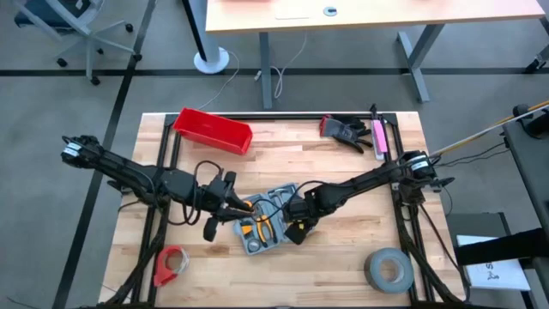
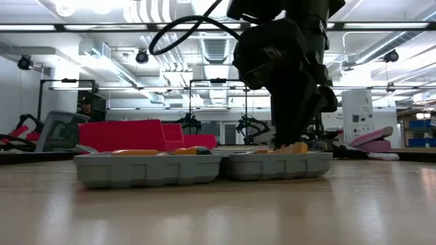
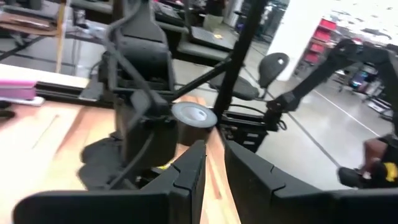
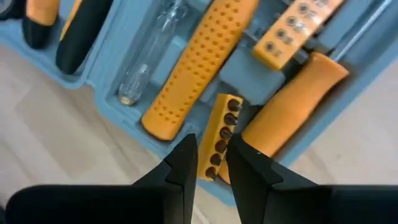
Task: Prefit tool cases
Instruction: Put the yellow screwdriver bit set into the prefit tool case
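Wooden bench carries the open tool case; right end effector pinches the yellow bit holder to seat it; left end effector nearly closed, empty.

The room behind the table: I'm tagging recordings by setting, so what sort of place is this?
Probably a robotics lab or workshop: exposed ceiling ducts, more robot arms on benches behind, and an office chair on grey floor.
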Robot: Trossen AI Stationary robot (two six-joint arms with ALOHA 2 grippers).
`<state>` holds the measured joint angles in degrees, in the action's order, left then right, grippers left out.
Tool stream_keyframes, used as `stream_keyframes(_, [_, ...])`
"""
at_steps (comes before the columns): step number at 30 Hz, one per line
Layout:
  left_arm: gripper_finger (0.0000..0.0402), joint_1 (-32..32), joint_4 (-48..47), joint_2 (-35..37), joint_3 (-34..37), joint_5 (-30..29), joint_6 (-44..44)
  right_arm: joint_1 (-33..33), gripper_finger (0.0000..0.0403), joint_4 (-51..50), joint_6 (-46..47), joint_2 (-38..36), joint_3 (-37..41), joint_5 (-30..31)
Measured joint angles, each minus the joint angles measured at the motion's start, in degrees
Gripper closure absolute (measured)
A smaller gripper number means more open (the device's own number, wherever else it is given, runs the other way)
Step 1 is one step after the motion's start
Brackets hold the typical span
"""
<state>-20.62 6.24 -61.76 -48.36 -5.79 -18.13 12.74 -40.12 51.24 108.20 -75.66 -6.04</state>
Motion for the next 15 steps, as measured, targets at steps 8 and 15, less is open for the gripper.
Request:
stream_keyframes(8, [0.0335, -0.1, -2.1, -2.4, 0.0, -0.8, -2.2, 1.2, 0.0336, 5.9, -1.8, 0.0, 0.0, -0.6])
stream_keyframes(15, [0.0335, -0.4, -2.6, -4.4, 0.0, -0.7, -4.5, 1.6, 0.0355, 6.2, -1.8, -0.5, 0.0, 0.6])
